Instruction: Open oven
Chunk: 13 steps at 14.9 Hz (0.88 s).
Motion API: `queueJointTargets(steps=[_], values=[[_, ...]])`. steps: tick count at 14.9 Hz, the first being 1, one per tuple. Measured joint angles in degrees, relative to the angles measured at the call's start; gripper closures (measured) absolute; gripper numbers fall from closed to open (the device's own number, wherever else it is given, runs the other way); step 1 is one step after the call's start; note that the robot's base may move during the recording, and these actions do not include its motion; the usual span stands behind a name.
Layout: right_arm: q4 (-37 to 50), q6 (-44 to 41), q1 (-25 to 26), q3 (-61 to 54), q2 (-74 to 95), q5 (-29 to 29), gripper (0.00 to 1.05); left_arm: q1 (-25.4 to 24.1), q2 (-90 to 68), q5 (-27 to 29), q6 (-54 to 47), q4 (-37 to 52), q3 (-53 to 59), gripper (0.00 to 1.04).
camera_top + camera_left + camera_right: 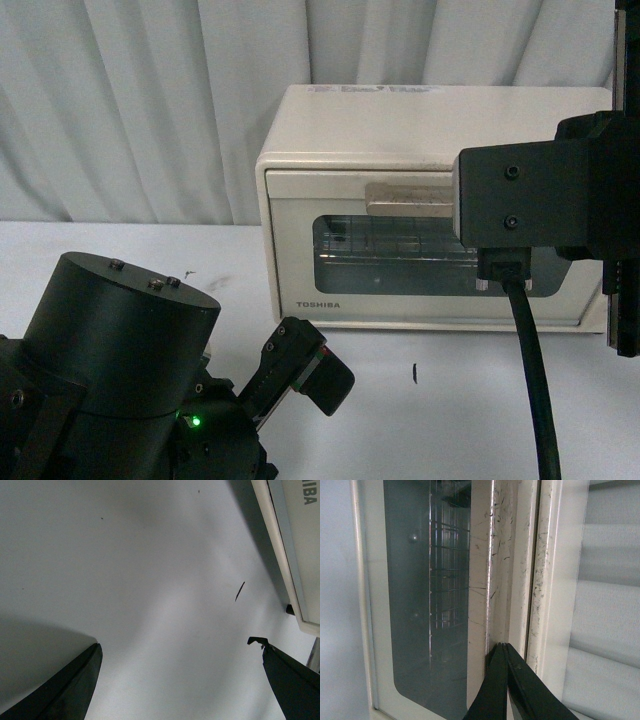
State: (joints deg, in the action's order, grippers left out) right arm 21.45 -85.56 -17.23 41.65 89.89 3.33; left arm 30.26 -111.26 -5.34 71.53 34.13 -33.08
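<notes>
Wrist view alone shows right claw (502,647) tips together at oven (410,630) handle (502,555).

One oven (400,255), two grippers (175,645) (503,646), one table (420,430)

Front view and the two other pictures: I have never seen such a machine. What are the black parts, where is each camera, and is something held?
The black parts are the robot's left arm and right arm. The front view looks from its body at a cream-white boxy toaster oven on a white table, door shut. The other two cameras sit on the wrists. The left arm's fingers stand open above the table, holding nothing. The right arm's fingers are closed together at the oven's beige bar handle.
</notes>
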Motion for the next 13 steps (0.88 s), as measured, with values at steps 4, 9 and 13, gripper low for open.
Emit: queueJointTargets(steps=[4,9,13], values=[[-0.68,2.49,0.0,-1.22,-0.83,0.02,1.03,0.0,0.0,0.0,0.0,0.0,0.0,0.07],[-10.1,10.8,-1.33,-1.99,-4.96,0.2,1.03,0.0,0.0,0.02,0.02,-0.02,-0.02,0.07],[-19.71,17.0,-4.02,-1.9,-7.65,1.27,1.03,0.02,0.0,0.02,0.0,-0.02,-0.02,0.07]])
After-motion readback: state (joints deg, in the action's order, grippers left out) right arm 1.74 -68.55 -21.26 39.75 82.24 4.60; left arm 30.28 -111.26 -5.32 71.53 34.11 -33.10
